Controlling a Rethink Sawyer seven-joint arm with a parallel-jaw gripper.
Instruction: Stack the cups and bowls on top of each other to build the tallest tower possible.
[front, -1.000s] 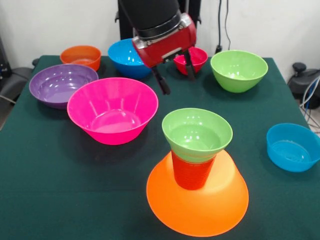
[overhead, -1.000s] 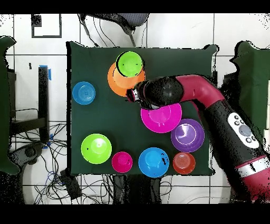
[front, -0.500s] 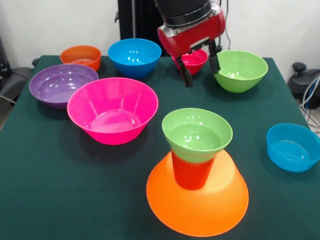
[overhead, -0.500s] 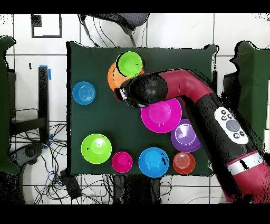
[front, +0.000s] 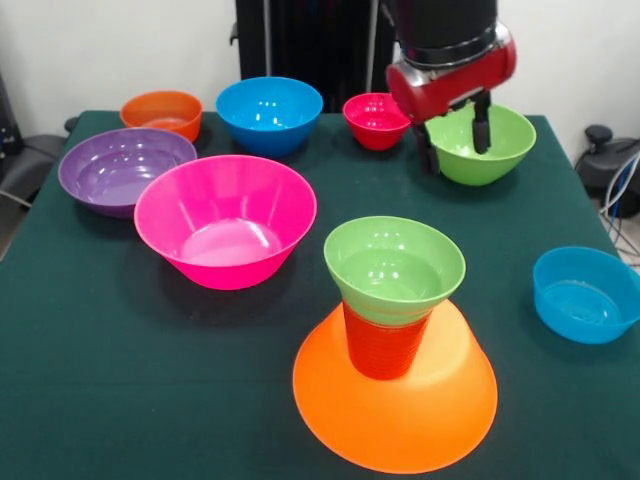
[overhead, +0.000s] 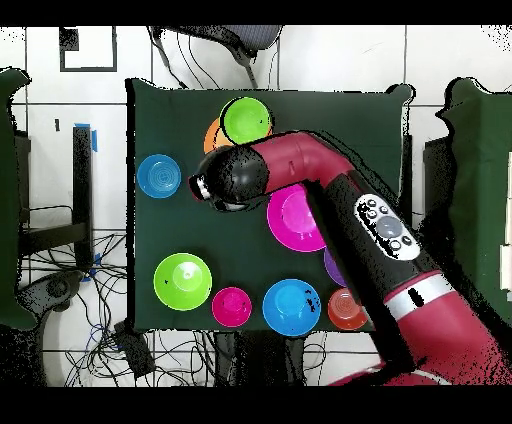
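Nine bowls, one cup (front: 384, 345): tower (front: 394, 340) takes three pieces, seven bowls loose around it. Gripper (front: 456, 135) in front of big green bowl (front: 480, 140), fingers wide, empty.

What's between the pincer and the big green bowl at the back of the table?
Nothing visible. The open, empty pincer hangs in front of the big green bowl in the front view. The small red bowl sits off to one side.

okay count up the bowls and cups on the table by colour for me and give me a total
Orange: 2, the upturned large orange bowl and the small orange bowl
Orange-red: 1, the cup
Green: 2
Blue: 2
Pink: 1
Purple: 1
Red: 1
Total: 10
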